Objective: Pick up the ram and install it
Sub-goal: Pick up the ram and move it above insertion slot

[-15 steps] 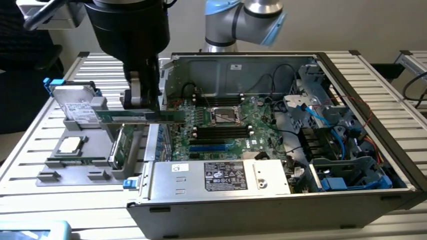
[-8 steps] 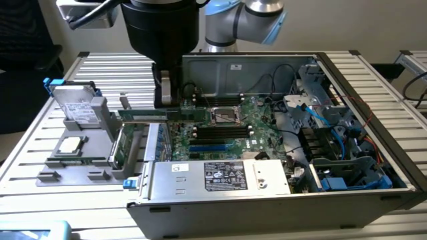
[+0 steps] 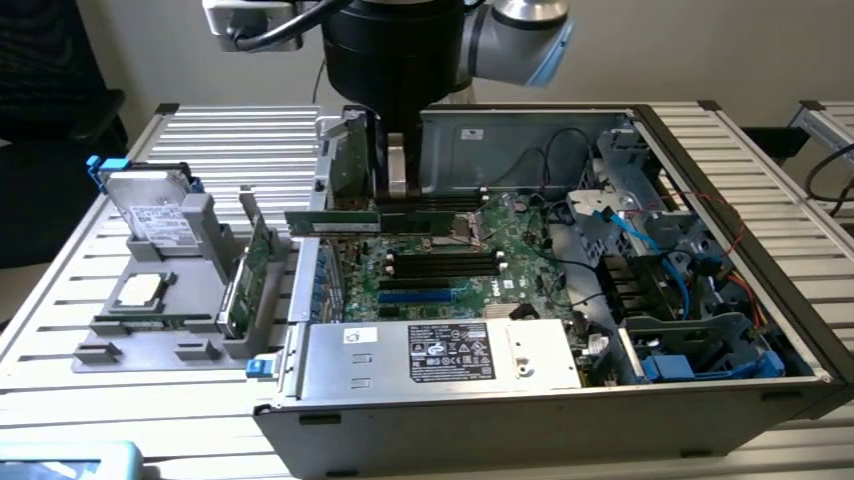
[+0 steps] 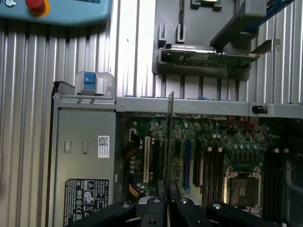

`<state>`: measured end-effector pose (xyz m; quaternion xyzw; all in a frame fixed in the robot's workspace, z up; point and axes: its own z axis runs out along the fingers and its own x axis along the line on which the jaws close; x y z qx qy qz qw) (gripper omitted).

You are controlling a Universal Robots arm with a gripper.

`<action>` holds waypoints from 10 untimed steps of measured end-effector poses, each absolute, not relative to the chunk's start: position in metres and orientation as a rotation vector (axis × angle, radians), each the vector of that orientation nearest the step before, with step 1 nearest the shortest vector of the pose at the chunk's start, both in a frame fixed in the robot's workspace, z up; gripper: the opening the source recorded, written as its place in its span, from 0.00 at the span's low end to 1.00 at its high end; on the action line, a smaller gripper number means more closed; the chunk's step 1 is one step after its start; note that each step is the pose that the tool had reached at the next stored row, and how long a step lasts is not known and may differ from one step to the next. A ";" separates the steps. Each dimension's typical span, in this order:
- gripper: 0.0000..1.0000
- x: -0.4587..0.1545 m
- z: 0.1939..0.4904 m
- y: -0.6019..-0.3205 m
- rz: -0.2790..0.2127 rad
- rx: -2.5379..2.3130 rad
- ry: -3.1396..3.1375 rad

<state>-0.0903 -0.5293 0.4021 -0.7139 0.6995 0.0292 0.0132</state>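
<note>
One tool point(image 4: 168, 191): black fingers pinched on the long, thin green circuit-board ram stick point(image 4: 169, 137), which juts out edge-on from between them.
Ram position: held level beneath the tool, above the green motherboard point(image 3: 514, 225) inside the open grey computer case point(image 3: 534, 420).
</note>
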 end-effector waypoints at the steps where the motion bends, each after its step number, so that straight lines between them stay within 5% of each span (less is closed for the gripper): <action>1: 0.13 -0.086 0.402 -0.527 0.091 -2.224 2.179; 10: 0.13 -0.058 0.396 -0.509 0.091 -2.225 2.178</action>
